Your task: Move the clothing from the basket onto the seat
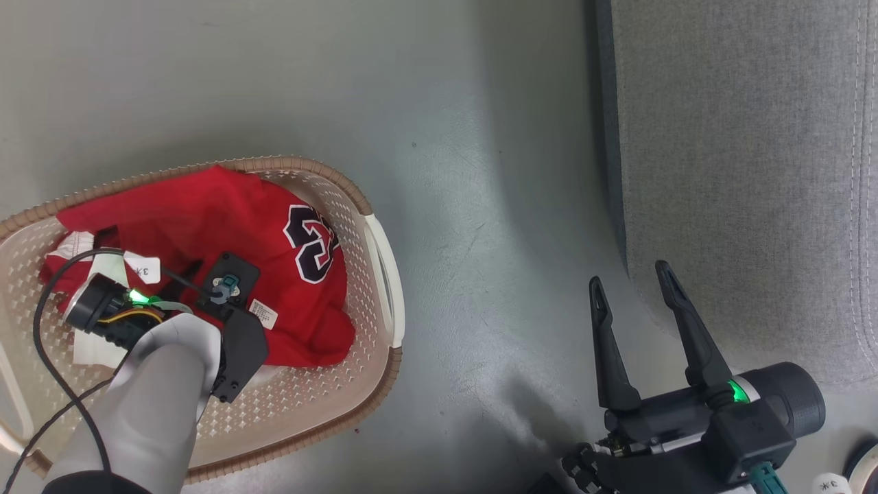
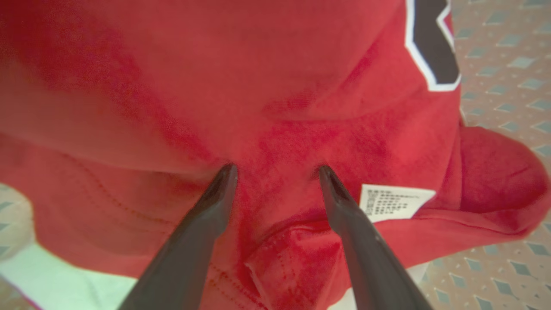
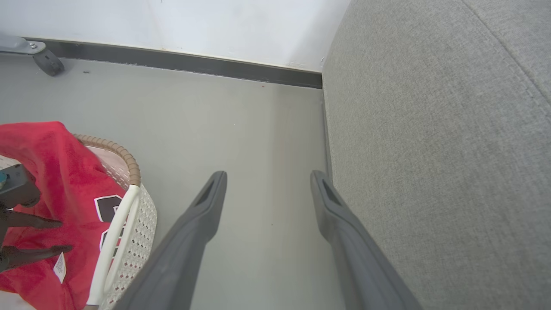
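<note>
Red jersey clothing (image 1: 226, 233) lies heaped in the cream basket (image 1: 295, 163) on the grey floor (image 1: 480, 171) — a navy-and-white number (image 1: 312, 243) faces up, and a white tag (image 2: 396, 201) sits near the hem. The left gripper (image 2: 277, 168) reaches down into the heap, fingers spread apart, tips against the cloth, nothing pinched. The right gripper (image 1: 630, 273) hovers over the floor just beside the grey seat (image 1: 741, 171) — fingers wide apart, holding nothing.

left forearm (image 1: 164, 398): pale grey shell | cable (image 1: 36, 329): black, looped | left wrist (image 1: 110, 312): black, green light | right gripper (image 1: 629, 273): two long dark tapered fingers
</note>
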Tool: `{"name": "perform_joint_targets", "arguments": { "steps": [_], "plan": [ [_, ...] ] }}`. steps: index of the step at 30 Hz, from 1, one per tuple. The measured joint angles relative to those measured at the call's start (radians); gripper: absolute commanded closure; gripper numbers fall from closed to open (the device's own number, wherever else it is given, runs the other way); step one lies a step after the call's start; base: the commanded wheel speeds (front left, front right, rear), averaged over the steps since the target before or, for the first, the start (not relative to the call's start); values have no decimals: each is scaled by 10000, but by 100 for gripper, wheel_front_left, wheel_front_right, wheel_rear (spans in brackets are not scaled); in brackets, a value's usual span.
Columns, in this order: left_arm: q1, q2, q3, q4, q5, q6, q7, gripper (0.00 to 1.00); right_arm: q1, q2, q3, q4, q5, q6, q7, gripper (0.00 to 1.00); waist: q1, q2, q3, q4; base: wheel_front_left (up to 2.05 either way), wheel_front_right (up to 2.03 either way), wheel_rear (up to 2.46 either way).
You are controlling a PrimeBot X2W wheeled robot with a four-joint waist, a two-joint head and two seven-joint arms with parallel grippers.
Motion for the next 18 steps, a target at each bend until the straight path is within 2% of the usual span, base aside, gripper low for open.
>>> {"name": "perform_joint_targets", "arguments": {
  "steps": [14, 15, 16, 17, 18],
  "plan": [
    [-399, -349, 257, 708, -92, 627, 259, 0, 353, 4, -98, -742, -174, -46, -52, 0, 0, 0, 113, 92, 0, 0, 0],
    [-437, -368, 282, 763, -104, 690, 267, 36, 378, 4, -96, -779, -176, -46, -52, 0, 0, 0, 118, 100, 0, 0, 0],
    [-477, -380, 278, 811, -104, 711, 276, 90, 413, 4, -94, -813, -180, -46, -52, 0, 0, 0, 121, 106, 0, 0, 0],
    [-487, -389, 290, 848, -104, 788, 322, 100, 461, 6, -92, -853, -192, -46, -52, 0, 0, 0, 121, 111, 0, 0, 0],
    [-488, -403, 313, 895, -105, 838, 395, 100, 494, 6, -90, -892, -194, -46, -52, 0, 0, 0, 118, 115, 0, 0, 0]
  ]
}}
